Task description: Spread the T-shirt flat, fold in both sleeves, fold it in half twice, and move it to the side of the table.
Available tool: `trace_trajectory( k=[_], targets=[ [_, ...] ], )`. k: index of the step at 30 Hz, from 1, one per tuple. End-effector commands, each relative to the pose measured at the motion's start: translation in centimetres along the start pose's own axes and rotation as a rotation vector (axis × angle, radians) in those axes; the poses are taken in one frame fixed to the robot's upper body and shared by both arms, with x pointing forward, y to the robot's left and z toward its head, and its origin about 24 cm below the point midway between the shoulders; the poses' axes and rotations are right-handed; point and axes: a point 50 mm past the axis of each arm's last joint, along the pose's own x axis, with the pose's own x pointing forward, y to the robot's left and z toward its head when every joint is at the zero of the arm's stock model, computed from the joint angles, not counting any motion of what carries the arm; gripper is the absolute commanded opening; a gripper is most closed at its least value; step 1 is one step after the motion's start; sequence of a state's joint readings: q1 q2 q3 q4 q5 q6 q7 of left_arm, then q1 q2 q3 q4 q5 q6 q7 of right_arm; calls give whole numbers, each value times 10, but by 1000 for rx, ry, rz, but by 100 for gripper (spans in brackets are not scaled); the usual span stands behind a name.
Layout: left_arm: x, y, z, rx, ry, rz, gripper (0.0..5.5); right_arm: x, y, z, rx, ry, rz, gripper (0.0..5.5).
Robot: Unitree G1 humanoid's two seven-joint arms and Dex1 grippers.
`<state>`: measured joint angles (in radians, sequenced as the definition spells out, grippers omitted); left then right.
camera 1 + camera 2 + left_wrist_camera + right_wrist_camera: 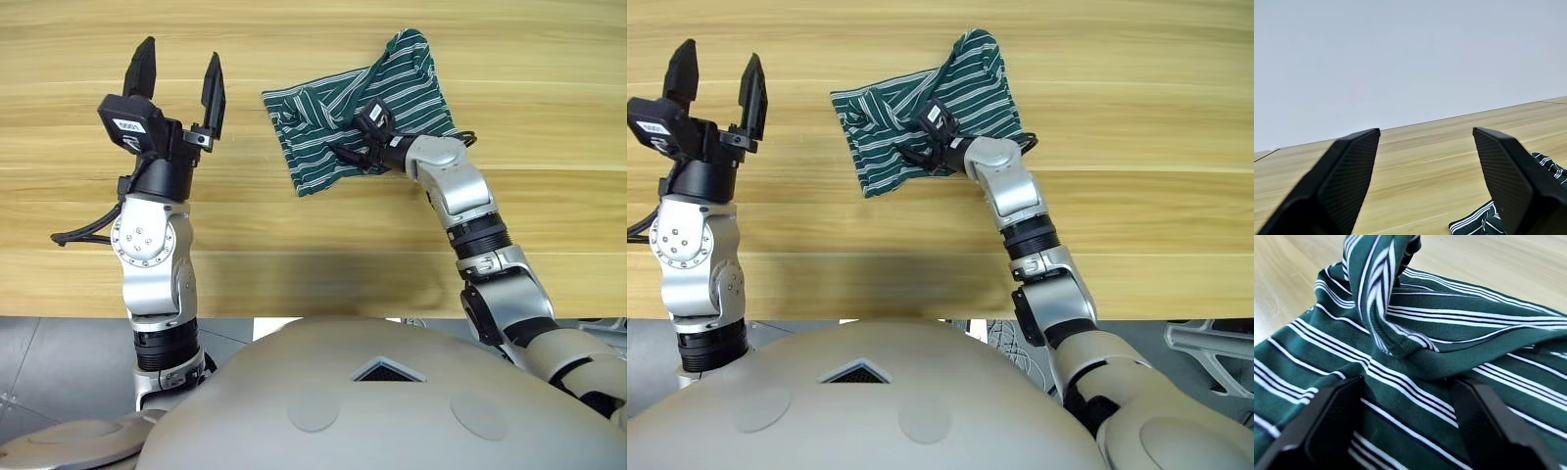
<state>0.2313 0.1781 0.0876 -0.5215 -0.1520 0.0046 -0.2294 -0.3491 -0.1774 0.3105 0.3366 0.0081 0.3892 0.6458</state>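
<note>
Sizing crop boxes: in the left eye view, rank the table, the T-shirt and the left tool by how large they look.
1. Table.
2. T-shirt.
3. Left tool. It stands raised, nearer the camera, so it probably looks larger than its true size next to the T-shirt.

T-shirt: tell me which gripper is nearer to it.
Right. The right gripper is on the T-shirt, open; the left gripper is off to its left, apart from it, open.
</note>
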Motion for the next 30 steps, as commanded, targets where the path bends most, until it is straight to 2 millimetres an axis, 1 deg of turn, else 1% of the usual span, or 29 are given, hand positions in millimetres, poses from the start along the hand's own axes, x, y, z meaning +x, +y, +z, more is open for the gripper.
trace_trajectory(
  k=[1, 4, 6, 8, 9, 10, 11, 12, 13, 14, 15, 16, 17, 19, 21, 23, 25, 27, 30],
  targets=[
    [-2, 1, 1, -6, 1, 18, 343, 4, 14, -30, 0, 121, 25, 322],
    [-1, 4, 1, 0, 2, 29, 343, 9, 18, -29, -20, 127, 70, 322],
    [0, 8, 4, 3, -9, 36, 343, 1, 29, -32, -127, 148, 262, 322],
    [5, 10, 10, 13, -34, 43, 343, -21, 34, -38, -371, 169, 483, 322],
    [9, 9, 13, 9, -50, 39, 343, -40, 34, -43, -446, 188, 595, 322],
    [12, 7, 16, 2, -65, 30, 343, -66, 30, -51, -518, 216, 700, 322],
    [14, 5, 19, -5, -75, 22, 343, -90, 25, -57, -571, 247, 777, 322],
    [15, 4, 20, -11, -82, 16, 343, -114, 10, -60, -602, 299, 810, 322],
    [15, 5, 21, -14, -85, 17, 343, -129, -7, -56, -607, 315, 776, 322],
    [13, 7, 21, -19, -84, 28, 343, -139, -29, -46, -587, 297, 704, 322],
    [12, 9, 21, -28, -85, 42, 343, -147, -46, -32, -554, 244, 639, 322],
    [11, 12, 22, -36, -86, 55, 343, -149, -62, -18, -521, 174, 572, 322],
    [10, 14, 22, -40, -87, 63, 343, -149, -72, -8, -499, 117, 535, 322],
    [11, 15, 22, -38, -88, 63, 343, -141, -80, 4, -444, 17, 510, 322],
    [11, 16, 22, -33, -87, 59, 343, -129, -76, 0, -412, -7, 528, 322],
    [12, 17, 23, -31, -86, 58, 343, -119, -65, -20, -395, 46, 566, 322],
    [10, 17, 23, -27, -82, 59, 343, -118, -60, -33, -386, 88, 597, 322],
    [9, 16, 23, -26, -77, 60, 343, -121, -63, -35, -391, 105, 591, 322],
    [8, 13, 22, -28, -69, 62, 343, -137, -84, -20, -415, 118, 526, 322]
  ],
)
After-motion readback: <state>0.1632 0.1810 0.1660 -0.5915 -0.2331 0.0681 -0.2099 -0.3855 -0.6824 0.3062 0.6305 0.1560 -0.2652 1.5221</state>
